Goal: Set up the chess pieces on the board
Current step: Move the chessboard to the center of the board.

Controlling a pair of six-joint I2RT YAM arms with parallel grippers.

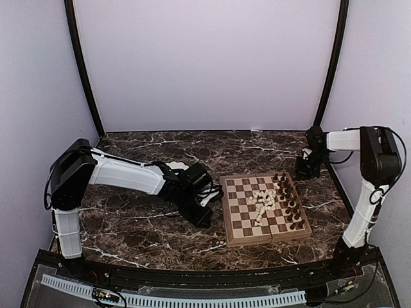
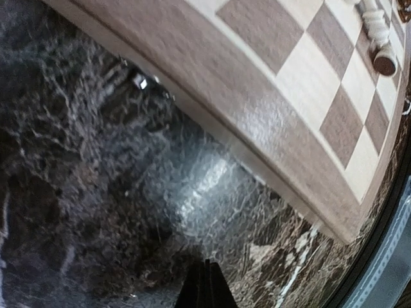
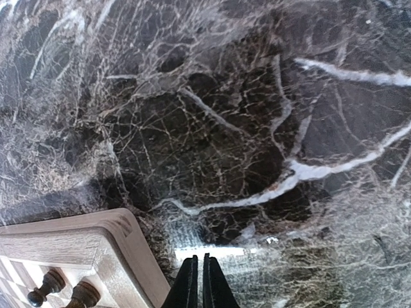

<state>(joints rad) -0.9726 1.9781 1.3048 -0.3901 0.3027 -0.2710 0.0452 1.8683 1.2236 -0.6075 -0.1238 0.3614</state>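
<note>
The board (image 1: 235, 218) lies right of the table's middle. Dark chess pieces (image 1: 290, 204) stand in two columns along its right side. Pale chess pieces (image 1: 262, 203) lie in a loose heap near its centre. My left gripper (image 1: 204, 217) hangs low over the marble just left of the board, shut and holding nothing. Its wrist view has the closed tips (image 2: 207, 283) beside the board's rim (image 2: 212, 83), and a toppled pale piece (image 2: 377, 32) at the top right. My right gripper (image 1: 306, 170) is off the board's far right corner, shut (image 3: 197, 282) and holding nothing. Beside it show the board's corner (image 3: 122, 250) and two dark pieces (image 3: 48, 285).
Dark veined marble (image 1: 141, 224) covers the tabletop. Pale curtain walls on black poles (image 1: 331, 70) close in the back and sides. A black rail (image 1: 192, 276) runs along the near edge.
</note>
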